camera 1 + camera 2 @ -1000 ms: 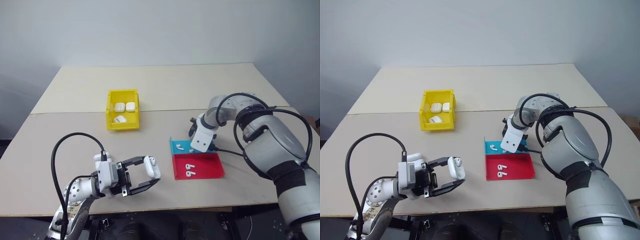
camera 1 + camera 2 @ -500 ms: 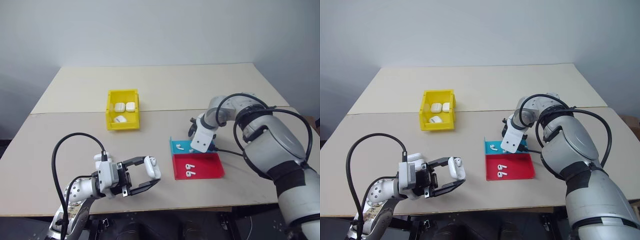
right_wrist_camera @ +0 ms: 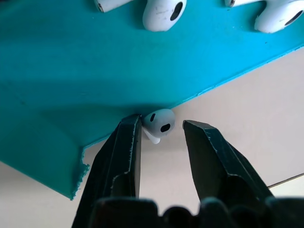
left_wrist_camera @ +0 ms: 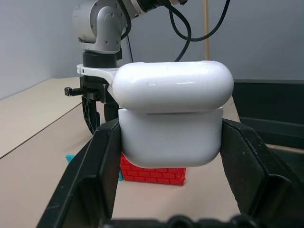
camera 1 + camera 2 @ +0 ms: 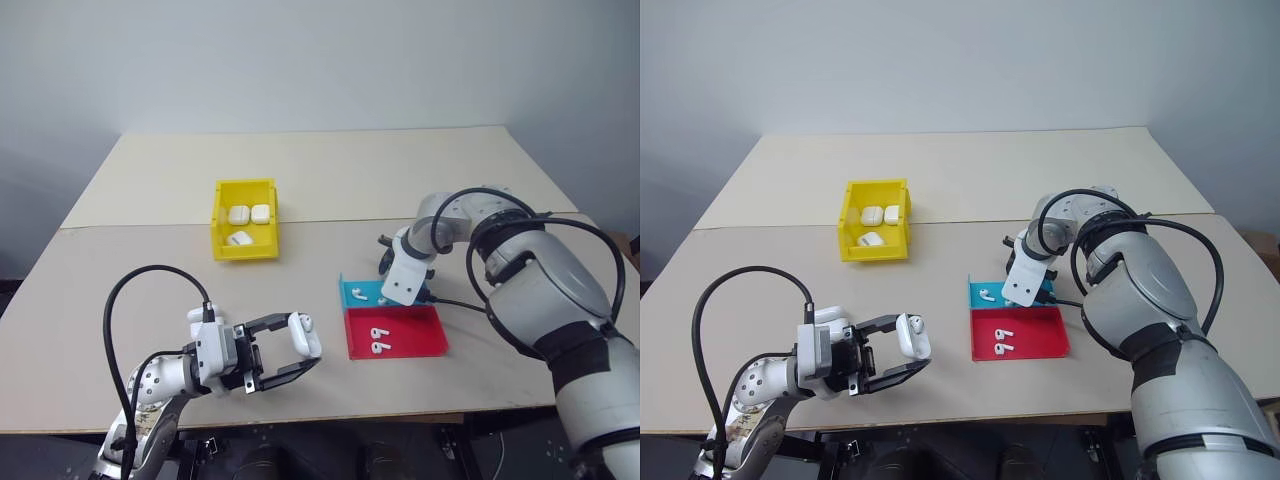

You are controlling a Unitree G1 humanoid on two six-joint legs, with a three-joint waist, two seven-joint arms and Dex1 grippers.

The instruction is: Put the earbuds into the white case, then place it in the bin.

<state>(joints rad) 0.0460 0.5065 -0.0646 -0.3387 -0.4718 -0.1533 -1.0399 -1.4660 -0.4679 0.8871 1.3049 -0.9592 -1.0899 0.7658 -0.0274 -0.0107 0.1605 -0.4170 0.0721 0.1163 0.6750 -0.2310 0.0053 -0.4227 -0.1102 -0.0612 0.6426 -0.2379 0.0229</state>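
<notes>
Just beige table [image 5: 330, 170] w/ seam, grey wall [image 5: 320, 60] behind.

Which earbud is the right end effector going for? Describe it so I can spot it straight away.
Start at the cyan tray, which sits just beyond the red tray. At the cyan tray's edge a single earbud lies between the fingers of the right end effector. The other earbuds on the cyan tray lie clear of the fingers.

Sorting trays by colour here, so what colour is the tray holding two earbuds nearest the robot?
Red, clearest in the right eye view.
</notes>
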